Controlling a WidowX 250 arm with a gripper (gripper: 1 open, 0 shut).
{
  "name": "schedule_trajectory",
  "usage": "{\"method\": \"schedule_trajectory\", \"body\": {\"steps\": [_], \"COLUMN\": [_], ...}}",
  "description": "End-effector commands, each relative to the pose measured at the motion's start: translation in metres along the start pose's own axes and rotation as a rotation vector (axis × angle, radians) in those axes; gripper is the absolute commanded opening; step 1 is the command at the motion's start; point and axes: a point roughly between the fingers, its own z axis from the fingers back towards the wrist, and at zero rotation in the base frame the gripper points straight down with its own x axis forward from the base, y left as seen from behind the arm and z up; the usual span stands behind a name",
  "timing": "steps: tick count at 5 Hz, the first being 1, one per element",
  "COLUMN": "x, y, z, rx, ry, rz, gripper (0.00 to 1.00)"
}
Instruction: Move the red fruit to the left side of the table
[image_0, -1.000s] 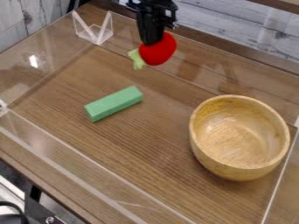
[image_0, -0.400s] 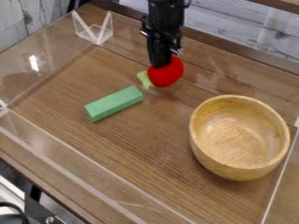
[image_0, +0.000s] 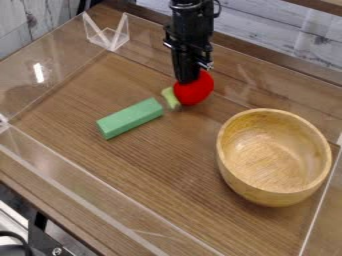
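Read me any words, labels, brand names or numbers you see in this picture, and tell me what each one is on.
None: no readable text, label, brand or number shows anywhere.
The red fruit, green block, wooden bowl and table are all unmarked.
The tool and the arm above it are plain black, with no marking that can be made out.

Gripper (image_0: 189, 78) points straight down, jaws closed on top of the red fruit (image_0: 195, 90), which sits low at the table (image_0: 134, 165) surface w/ its green stem end facing left. Green block (image_0: 130, 118) lies just left of and nearer than the fruit, angled. Wooden bowl (image_0: 274, 156) sits near right, apart from both.
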Motion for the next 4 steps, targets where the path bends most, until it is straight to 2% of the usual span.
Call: {"method": "schedule_trajectory", "body": {"steps": [1, 3, 4], "x": [0.005, -0.008, -0.030], "y": [0.002, 0.020, 0.045], "z": [0.034, 0.082, 0.100], "rx": [0.048, 0.081, 0.105], "ry": [-0.102, -0.194, -0.216], "rz": [0.002, -0.004, 0.081], "gripper": [0.00, 0.00, 0.00]}}
